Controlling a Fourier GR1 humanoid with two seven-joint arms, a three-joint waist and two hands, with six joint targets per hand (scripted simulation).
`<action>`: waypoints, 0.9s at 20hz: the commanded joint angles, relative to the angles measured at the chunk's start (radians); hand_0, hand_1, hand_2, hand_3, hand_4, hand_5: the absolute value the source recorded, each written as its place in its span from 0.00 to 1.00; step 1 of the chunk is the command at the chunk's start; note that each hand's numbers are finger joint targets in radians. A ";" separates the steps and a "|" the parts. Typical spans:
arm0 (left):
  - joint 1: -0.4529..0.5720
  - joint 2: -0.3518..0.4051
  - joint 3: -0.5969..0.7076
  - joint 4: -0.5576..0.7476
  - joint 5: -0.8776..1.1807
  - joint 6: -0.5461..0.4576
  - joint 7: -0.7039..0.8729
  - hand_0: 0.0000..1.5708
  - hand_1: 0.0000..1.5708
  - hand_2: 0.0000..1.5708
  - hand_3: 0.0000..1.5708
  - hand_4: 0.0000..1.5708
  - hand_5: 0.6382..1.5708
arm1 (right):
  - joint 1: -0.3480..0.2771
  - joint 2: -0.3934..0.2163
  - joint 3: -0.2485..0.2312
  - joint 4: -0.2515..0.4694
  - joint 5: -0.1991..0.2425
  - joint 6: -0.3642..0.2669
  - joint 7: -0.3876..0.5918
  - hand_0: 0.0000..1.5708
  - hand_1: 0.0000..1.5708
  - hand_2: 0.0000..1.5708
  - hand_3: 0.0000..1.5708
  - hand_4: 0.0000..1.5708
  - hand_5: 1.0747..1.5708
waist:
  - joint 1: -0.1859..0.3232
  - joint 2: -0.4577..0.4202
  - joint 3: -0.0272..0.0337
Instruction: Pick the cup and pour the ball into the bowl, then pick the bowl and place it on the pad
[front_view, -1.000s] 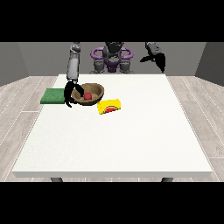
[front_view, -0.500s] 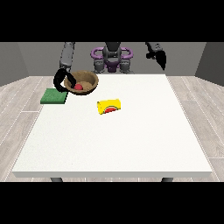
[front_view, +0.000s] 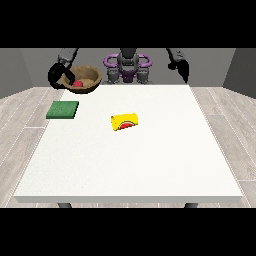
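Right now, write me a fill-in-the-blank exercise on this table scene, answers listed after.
1. The brown bowl held by the hand at the view's left contains a ___ ball.
2. The yellow cup lies on its ___ on the table.
3. The green pad has ___ resting on it.

Answers: red; side; nothing

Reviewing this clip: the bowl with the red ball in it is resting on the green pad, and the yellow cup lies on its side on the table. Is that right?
Not quite. In the front view the bowl, with the red ball inside, is held up off the table by the hand at the view's left, behind the green pad, not on it. The yellow cup does lie on its side on the table.
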 joint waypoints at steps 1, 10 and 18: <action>0.036 0.019 0.026 0.019 0.006 -0.017 -0.028 0.00 0.00 0.00 0.00 0.66 0.85 | 0.027 -0.003 0.012 -0.085 0.007 0.028 0.084 1.00 1.00 1.00 0.48 0.50 1.00 | -0.027 -0.021 0.0006; -0.078 0.318 0.290 0.008 0.246 -0.257 -0.016 0.00 0.00 0.00 0.00 0.84 0.99 | 0.090 -0.199 -0.148 0.009 -0.072 0.115 -0.185 1.00 1.00 1.00 0.00 0.56 1.00 | 0.041 0.152 0.0011; -0.120 0.502 0.438 0.197 0.338 -0.403 -0.117 0.00 0.00 0.00 0.00 0.78 1.00 | 0.041 -0.143 -0.166 -0.011 -0.079 0.039 -0.234 1.00 1.00 1.00 0.00 0.51 0.99 | 0.041 0.258 0.0005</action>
